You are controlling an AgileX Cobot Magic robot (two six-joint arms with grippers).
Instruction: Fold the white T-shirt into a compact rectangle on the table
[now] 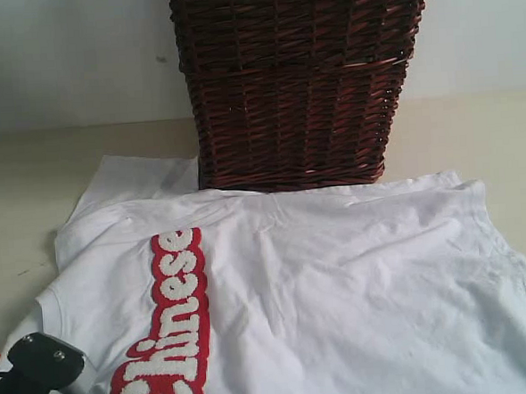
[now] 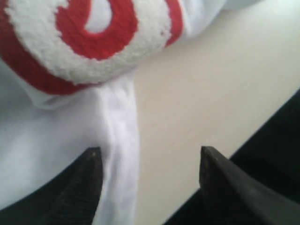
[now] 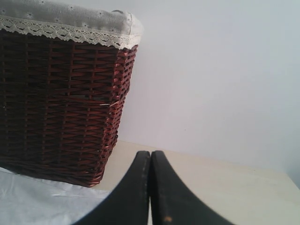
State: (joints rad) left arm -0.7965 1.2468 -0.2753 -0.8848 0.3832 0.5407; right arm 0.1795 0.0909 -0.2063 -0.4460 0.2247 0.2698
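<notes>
T-shirt (image 1: 340, 282): spread flat on the table (image 1: 29, 175), filling centre to 5 o'clock in the exterior view, far edge against the basket (image 1: 296, 88) at 12. Lettering (image 1: 168, 328) runs from 7 o'clock toward centre. Left gripper (image 2: 147, 159), at 7 o'clock, judged nearer: spread, straddling the shirt's edge, one jaw over cloth, the other over bare table. Right gripper (image 3: 150, 159): pressed together, empty, facing the basket.

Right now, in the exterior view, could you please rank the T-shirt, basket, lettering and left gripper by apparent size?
Largest to smallest:
white T-shirt
wicker basket
red lettering
left gripper, partly cut off by the frame edge
</notes>
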